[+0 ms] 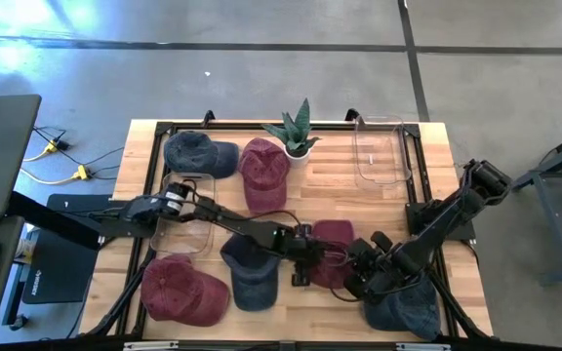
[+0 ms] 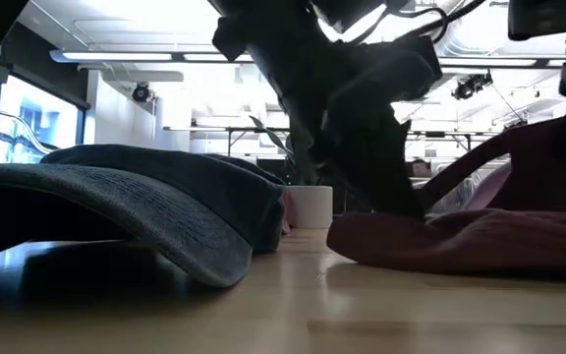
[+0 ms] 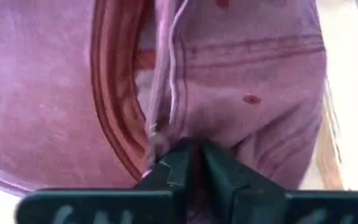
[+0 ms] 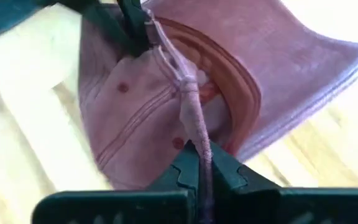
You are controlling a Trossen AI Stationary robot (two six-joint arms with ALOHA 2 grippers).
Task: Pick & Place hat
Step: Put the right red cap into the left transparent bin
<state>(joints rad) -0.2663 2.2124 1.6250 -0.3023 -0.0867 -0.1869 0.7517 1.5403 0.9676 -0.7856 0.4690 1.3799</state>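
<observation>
Dark moulded fingers [image 4: 199,163] of the right arm sit closest in that arm's wrist view, pressed together on a thin folded ridge of maroon cloth; this is the rim of the maroon hat [image 4: 229,81], a soft cotton cap with stitched seams, small eyelets and a curved stiff brim; its inside band shows in a lighter, orange-red tone. Left fingers [image 3: 194,163] are likewise closed, pinching the same hat's edge where the band meets the crown; in the right wrist view they show at the hat's far side, so the cloth stretches between the two grips.

From above, both grippers meet at the front middle of the pale wooden slatted surface [image 1: 427,195], with the held hat [image 1: 332,239] between them; the left arm reaches in across from the left side, the right arm from the right edge. Only this view gives the rest of the layout: a blue denim cap [image 1: 199,154] and a red cap [image 1: 263,171] toward the back, a small spiky plant in a white pot [image 1: 297,132] behind them, a clear plastic bin [image 1: 379,151] at the back right, another red cap [image 1: 183,288] front left, a dark blue cap [image 1: 252,273] beside the left gripper, and a blue cap [image 1: 403,310] under the right arm.

Level with the boards, a grey-blue brim [image 2: 155,216] fills the left, maroon fabric [image 2: 480,241] the right; the white pot [image 2: 311,206] stands between them farther back.
</observation>
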